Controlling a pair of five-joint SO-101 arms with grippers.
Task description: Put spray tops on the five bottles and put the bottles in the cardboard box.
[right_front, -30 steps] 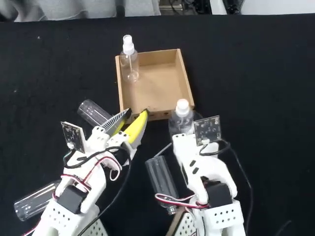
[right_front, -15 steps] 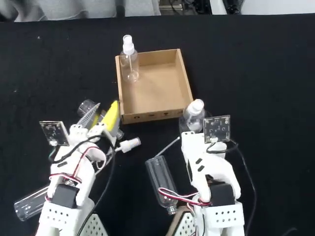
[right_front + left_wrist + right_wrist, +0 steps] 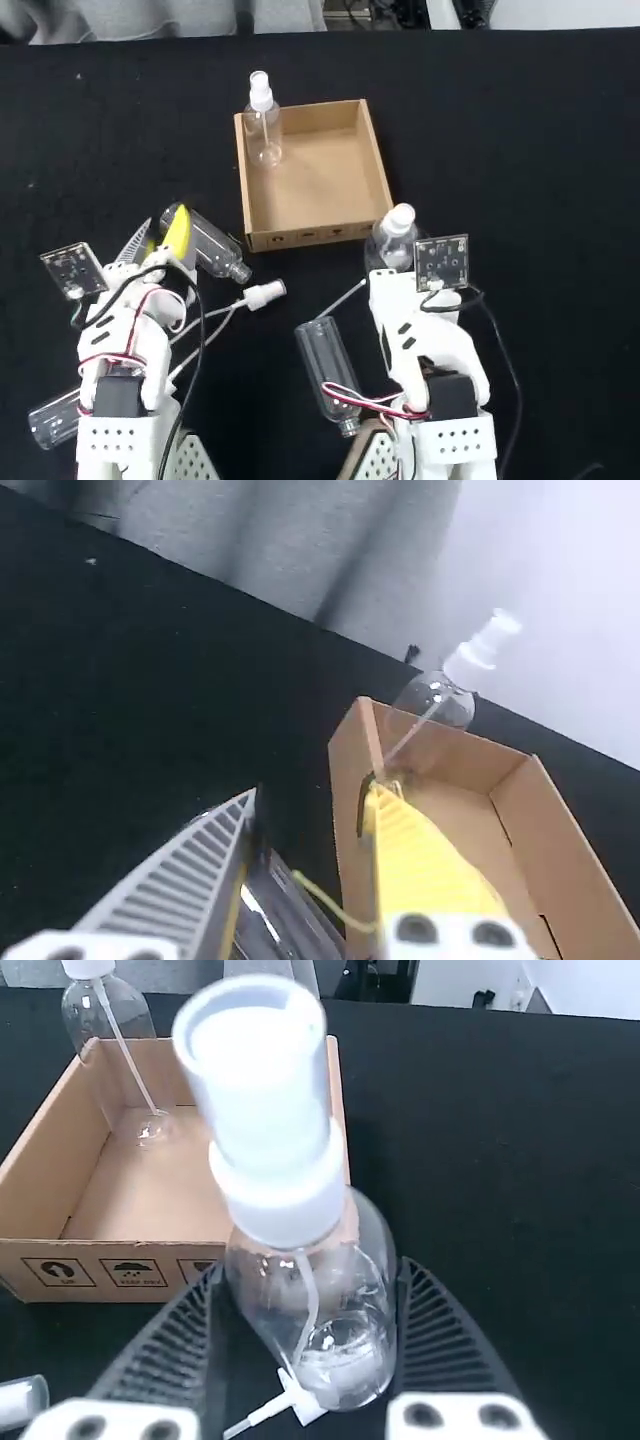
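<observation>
Right gripper [image 3: 307,1278] clamps a capped clear plastic bottle [image 3: 290,1250] beside the brown cardboard box [image 3: 310,237]; boxing bottle 2 probably needs lifting over its wall. Left gripper [image 3: 308,798] gapes above an uncapped bottle [image 3: 212,247].

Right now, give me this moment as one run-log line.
left tool open over capless clear plastic bottle | right tool shut on capped clear plastic bottle by brown cardboard box | another spray-topped bottle boxed
</observation>
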